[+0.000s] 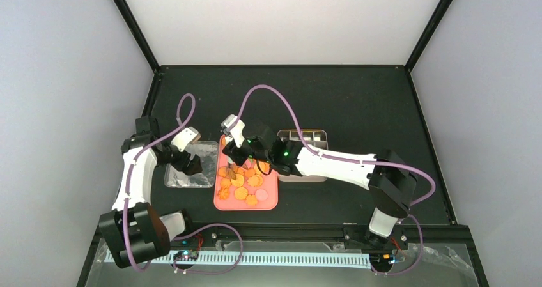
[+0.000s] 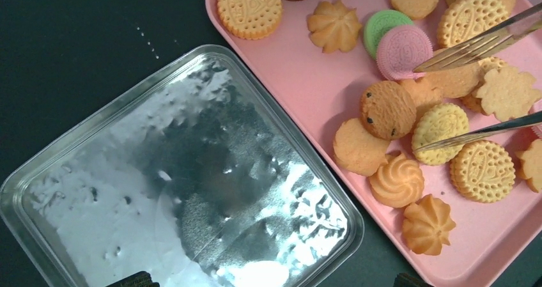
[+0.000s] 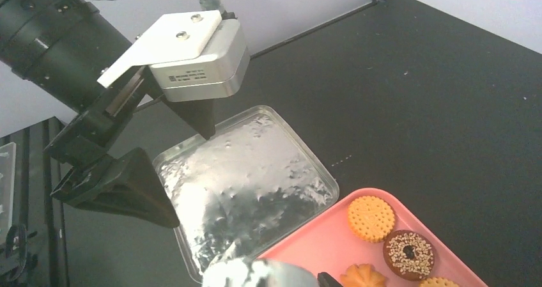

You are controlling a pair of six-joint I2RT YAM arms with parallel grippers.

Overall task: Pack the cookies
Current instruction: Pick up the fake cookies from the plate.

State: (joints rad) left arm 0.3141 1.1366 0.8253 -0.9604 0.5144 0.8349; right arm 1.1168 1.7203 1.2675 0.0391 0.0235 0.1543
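Many cookies lie on the pink tray: orange rounds, swirls, a green one, a pink one, and a brown ring. They also show in the top view. My right gripper hangs over the tray's far end, shut on metal tongs. The tongs' two arms stand apart, the lower one over a pale yellow round cookie. My left gripper is open and empty above a shiny square tin, left of the tray.
The shiny tin holds nothing. A white gridded tin stands right of the pink tray, partly hidden under my right arm. Dark table surface surrounds them. Black frame rails run along the table's edges.
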